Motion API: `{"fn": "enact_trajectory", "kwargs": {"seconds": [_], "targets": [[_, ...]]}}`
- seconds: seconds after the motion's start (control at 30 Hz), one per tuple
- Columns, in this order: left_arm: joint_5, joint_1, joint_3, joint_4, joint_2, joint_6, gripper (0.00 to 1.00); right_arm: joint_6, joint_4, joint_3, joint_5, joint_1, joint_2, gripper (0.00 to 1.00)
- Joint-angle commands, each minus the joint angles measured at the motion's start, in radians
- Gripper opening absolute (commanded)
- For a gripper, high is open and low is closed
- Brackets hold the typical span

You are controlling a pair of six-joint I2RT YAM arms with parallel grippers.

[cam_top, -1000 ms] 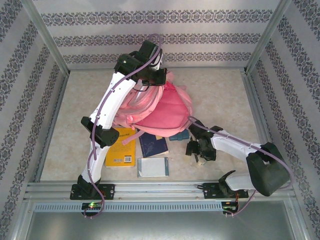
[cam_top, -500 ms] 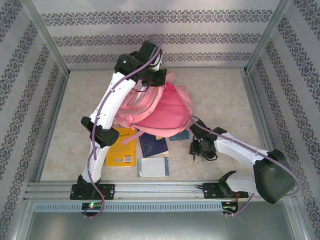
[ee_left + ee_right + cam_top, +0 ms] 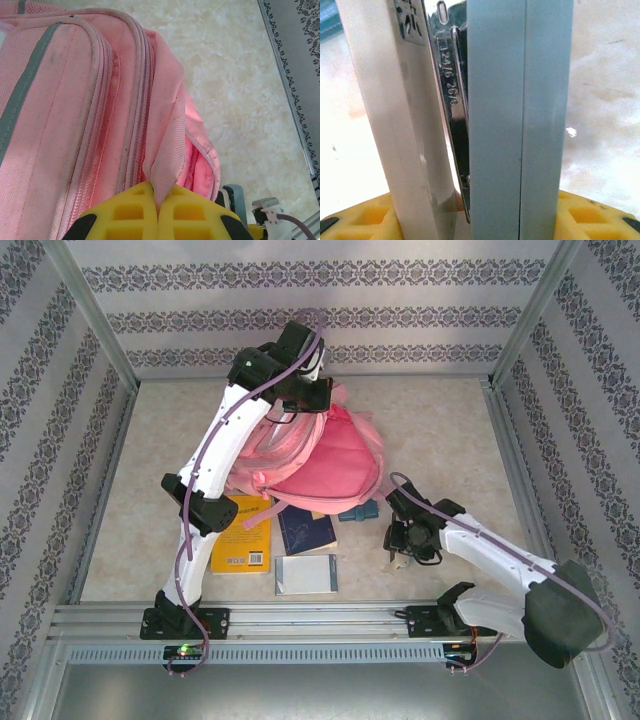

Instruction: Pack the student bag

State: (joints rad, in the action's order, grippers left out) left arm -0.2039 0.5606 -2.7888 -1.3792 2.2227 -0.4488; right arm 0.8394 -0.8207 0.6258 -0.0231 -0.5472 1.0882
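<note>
The student bag (image 3: 330, 455) is a large pink backpack lying mid-table, its upper edge lifted. My left gripper (image 3: 303, 400) hangs over its far end; in the left wrist view the yellow fingers (image 3: 159, 195) are shut on a fold of the bag's pink fabric (image 3: 167, 145) beside the zip. My right gripper (image 3: 402, 545) is low on the table, right of the books. In the right wrist view a white and grey-blue stapler (image 3: 520, 100) with a metal core stands between its yellow pads (image 3: 365, 220), which press on both of the stapler's sides.
A yellow book (image 3: 243, 535) and a dark blue book (image 3: 305, 530) lie partly under the bag's near edge. A pale grey notebook (image 3: 306, 574) lies nearer the front rail. A teal item (image 3: 358, 511) pokes out below the bag. Patterned walls enclose the table.
My right gripper has closed around the stapler and shifted slightly right, with its elbow swinging out to the right. The left arm and the bag have not moved.
</note>
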Motion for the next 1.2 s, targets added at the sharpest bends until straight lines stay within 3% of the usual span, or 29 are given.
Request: {"fn": "enact_trajectory", "kwargs": {"seconds": [0.0,0.3,0.47,0.6,0.83,1.03,1.17], "targets": [[0.021,-0.019,-0.041,-0.034,-0.062,0.018,0.0,0.016,-0.077,0.03,-0.06,0.009,-0.072,0.52],[-0.012,-0.043,-0.041,-0.034,-0.077,0.009,0.0,-0.063,-0.166,0.235,-0.141,0.062,-0.151,0.52],[-0.045,-0.071,-0.041,-0.025,-0.087,-0.012,0.0,-0.091,-0.058,0.379,-0.047,0.067,-0.119,0.51],[-0.091,-0.099,-0.041,-0.004,-0.094,-0.05,0.0,-0.047,0.113,0.453,0.152,0.063,-0.025,0.51],[-0.13,-0.124,-0.043,0.022,-0.095,-0.082,0.0,0.061,0.394,0.553,0.357,0.03,0.173,0.51],[-0.161,-0.139,-0.043,0.064,-0.09,-0.109,0.0,0.154,0.584,0.616,0.422,-0.024,0.369,0.51],[-0.174,-0.149,-0.043,0.085,-0.087,-0.131,0.0,0.141,0.62,0.68,0.412,-0.049,0.508,0.52]]}}
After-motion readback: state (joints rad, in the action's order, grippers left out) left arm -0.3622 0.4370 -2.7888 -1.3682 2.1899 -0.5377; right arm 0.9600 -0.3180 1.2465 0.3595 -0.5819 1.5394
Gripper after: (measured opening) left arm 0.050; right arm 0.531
